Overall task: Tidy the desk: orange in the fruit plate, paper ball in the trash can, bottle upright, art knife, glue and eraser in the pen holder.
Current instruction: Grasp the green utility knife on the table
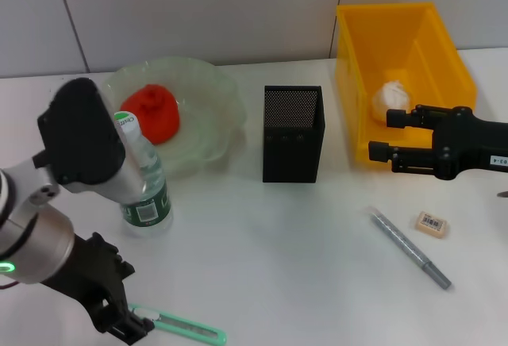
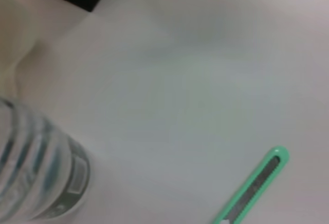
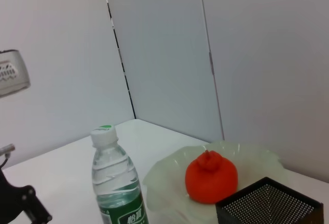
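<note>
From the head view, the orange [image 1: 152, 112] lies in the plate [image 1: 214, 116], the paper ball [image 1: 391, 97] in the yellow bin [image 1: 361, 52], and the bottle [image 1: 144, 179] stands upright. The left gripper [image 1: 127, 326] is low at the near edge, hovering above the green knife [image 1: 186, 326]; its fingers are apart. The knife's long axis runs away from this gripper toward the right. The right gripper [image 1: 381, 136] hovers with fingers apart beside the bin. The eraser [image 1: 431, 224] and a grey pen [image 1: 409, 247] lie nearer the right arm, the holder [image 1: 293, 133] between both.

The left wrist view shows the knife [image 2: 252, 188] lying diagonal, near the bottle [image 2: 41, 167].

The right wrist view shows the bottle [image 3: 118, 183], orange [image 3: 211, 176] and holder [image 3: 267, 206].
</note>
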Motion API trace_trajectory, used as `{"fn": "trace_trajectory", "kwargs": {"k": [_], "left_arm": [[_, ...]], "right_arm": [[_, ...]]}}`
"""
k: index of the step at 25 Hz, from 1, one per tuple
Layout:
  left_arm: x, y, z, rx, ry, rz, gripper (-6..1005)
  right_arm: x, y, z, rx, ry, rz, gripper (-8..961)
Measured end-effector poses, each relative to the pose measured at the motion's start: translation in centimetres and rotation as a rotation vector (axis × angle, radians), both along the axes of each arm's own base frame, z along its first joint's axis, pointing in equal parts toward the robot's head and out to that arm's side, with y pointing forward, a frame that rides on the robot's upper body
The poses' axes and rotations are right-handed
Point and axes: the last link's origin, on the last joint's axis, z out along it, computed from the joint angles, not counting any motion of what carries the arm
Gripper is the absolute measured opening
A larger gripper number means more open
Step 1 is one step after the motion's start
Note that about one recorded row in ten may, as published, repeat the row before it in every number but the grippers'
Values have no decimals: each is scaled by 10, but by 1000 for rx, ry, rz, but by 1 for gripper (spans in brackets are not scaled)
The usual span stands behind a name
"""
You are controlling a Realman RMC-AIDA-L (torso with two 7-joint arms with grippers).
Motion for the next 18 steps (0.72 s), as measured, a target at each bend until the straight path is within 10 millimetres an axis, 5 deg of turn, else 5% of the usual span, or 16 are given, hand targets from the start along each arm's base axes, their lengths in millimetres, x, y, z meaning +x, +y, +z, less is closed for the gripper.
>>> {"fn": "trace_trajectory", "kwargs": {"k": [18], "left_arm": [[-2, 7, -22, -57, 76, -37, 799]], "right_arm": [[0, 2, -2, 6, 7, -5, 750]]}}
